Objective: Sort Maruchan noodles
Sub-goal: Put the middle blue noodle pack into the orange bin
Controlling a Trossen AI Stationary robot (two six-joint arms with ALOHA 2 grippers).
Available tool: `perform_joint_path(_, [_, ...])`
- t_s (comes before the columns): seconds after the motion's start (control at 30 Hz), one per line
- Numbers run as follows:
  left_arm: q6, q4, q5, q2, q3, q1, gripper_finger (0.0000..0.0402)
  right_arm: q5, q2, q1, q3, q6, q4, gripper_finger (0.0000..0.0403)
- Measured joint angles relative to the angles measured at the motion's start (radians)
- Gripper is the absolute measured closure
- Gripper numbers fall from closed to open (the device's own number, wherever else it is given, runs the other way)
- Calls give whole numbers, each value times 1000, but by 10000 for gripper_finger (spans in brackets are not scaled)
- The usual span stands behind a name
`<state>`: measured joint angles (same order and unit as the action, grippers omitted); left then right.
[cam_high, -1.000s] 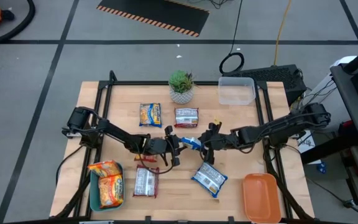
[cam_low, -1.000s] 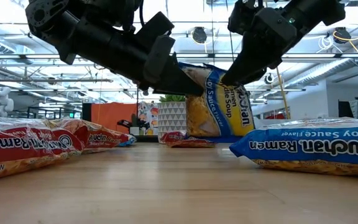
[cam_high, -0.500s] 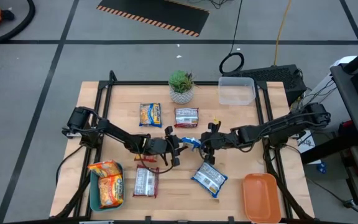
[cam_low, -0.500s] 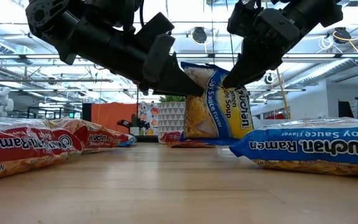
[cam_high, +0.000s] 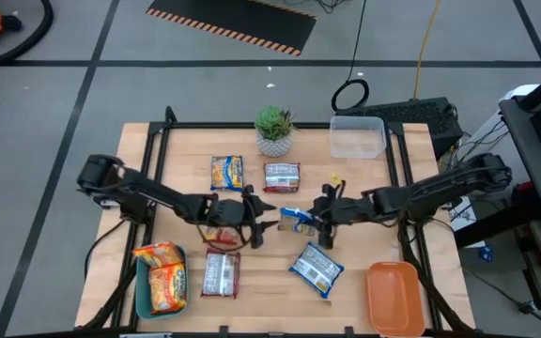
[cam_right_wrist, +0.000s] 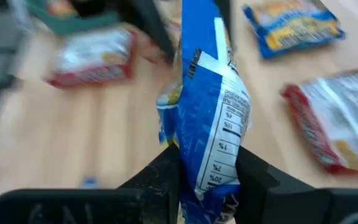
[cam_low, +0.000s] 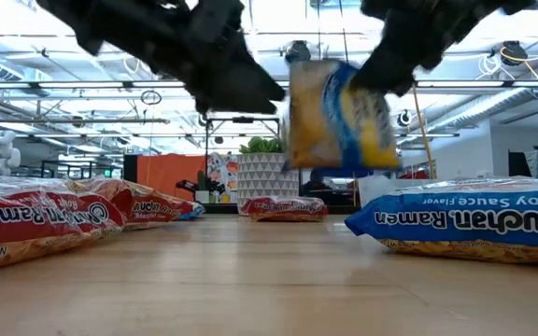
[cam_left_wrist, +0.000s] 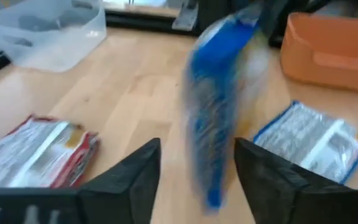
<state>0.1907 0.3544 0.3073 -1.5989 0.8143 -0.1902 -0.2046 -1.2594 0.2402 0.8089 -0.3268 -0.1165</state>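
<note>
A yellow-and-blue noodle packet (cam_high: 294,218) hangs over the table's middle, held by my right gripper (cam_high: 319,218), which is shut on it. My left gripper (cam_high: 255,214) is open just to its left and touches nothing; in the left wrist view the packet (cam_left_wrist: 222,112) shows beyond its spread fingers. Lying flat on the table are a yellow-blue packet (cam_high: 226,173), a dark red one (cam_high: 282,176), a blue-white one (cam_high: 315,268) and a red one (cam_high: 221,274). Two orange packets (cam_high: 162,277) lie in a teal tray. My right gripper pinches the packet's near end (cam_right_wrist: 209,163) between its two fingers (cam_right_wrist: 161,177). It comes from the table's right, slanting down. The packet stands on edge and reaches away from the fingers toward the left arm. In the low view the packet (cam_low: 339,117) is lifted clear of the table.
A potted plant (cam_high: 273,130) and a clear plastic tub (cam_high: 357,137) stand at the far edge. An orange tray (cam_high: 394,296) sits at the near right corner, the teal tray (cam_high: 141,293) at the near left. Bare wood lies between the two near packets.
My left gripper has let go of the packet's corner and drawn back toward the table's left. My right gripper has moved a little toward the right and upward, carrying the packet, which now hangs higher above the table than before.
</note>
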Motion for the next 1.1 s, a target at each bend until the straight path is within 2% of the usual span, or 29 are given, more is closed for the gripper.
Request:
perform_joint_path(0.17, [25, -202, 22, 137, 0, 0, 168, 63, 96, 72, 0, -86, 12, 311])
perform_joint_path(0.3, [58, -338, 111, 206, 0, 0, 167, 78, 171, 174, 0, -207, -24, 311])
perform_joint_path(0.47, [150, -513, 257, 230, -1, 16, 167, 78, 214, 316, 0, -409, -69, 311])
perform_joint_path(0.6, [239, -629, 277, 226, -2, 59, 167, 75, 210, 421, 0, -536, -71, 311])
perform_joint_path(0.83, [260, -652, 270, 223, -18, 91, 167, 75, 199, 570, 6, -667, -100, 311])
perform_joint_path(1.1, [280, -671, 270, 223, -18, 102, 167, 43, 226, 739, 157, -832, -412, 322])
